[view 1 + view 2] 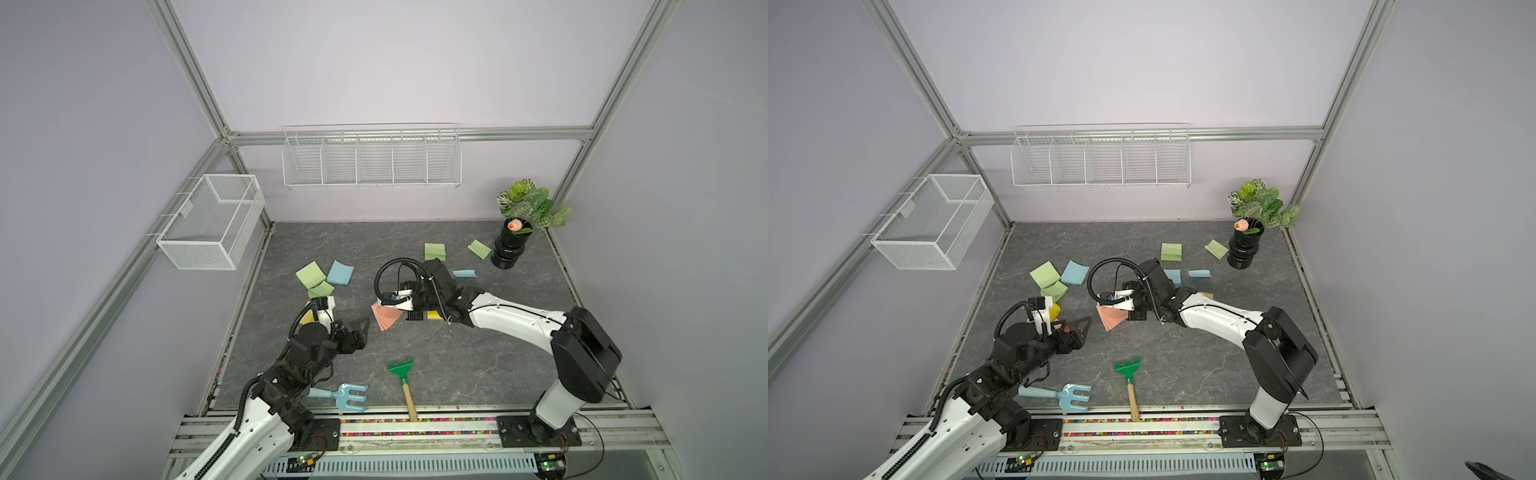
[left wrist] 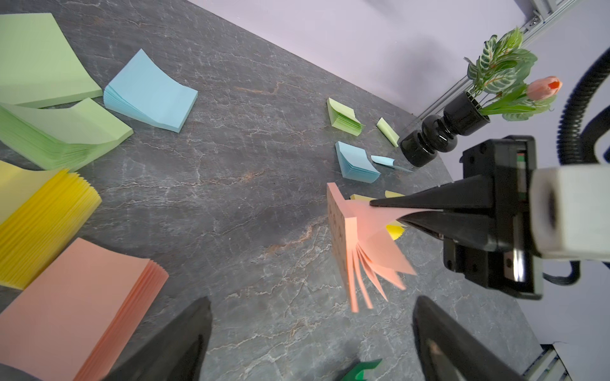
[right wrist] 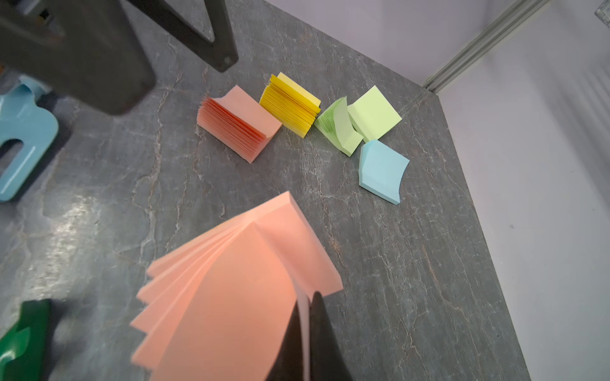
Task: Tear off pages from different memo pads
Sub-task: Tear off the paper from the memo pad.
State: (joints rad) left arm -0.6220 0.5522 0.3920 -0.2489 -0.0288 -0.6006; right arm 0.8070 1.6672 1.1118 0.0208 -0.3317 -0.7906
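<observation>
**Salmon pad hangs from our right gripper; left gripper free.**

Nearest us, the blue fork [image 1: 351, 397] has its handle beside our left arm [image 1: 286, 386]. Our left gripper [image 2: 312, 300] gapes wide, grasping nothing. In both top views its wrist covers most of the yellow pad [image 3: 290, 105] and the resting salmon pad [image 3: 237, 125]. Our right gripper [image 2: 386, 211] is clenched on the outer sheets of the held salmon pad [image 1: 386, 318], which hangs fanned above the table [image 1: 457, 365]. How many sheets we cannot tell, as the lower ones are blurred. Beyond, a blue pad [image 1: 1173, 275] peeks from behind that wrist, and a green page [image 1: 479, 249] and a blue page [image 1: 464, 273] lie near the vase [image 1: 509, 249].
</observation>
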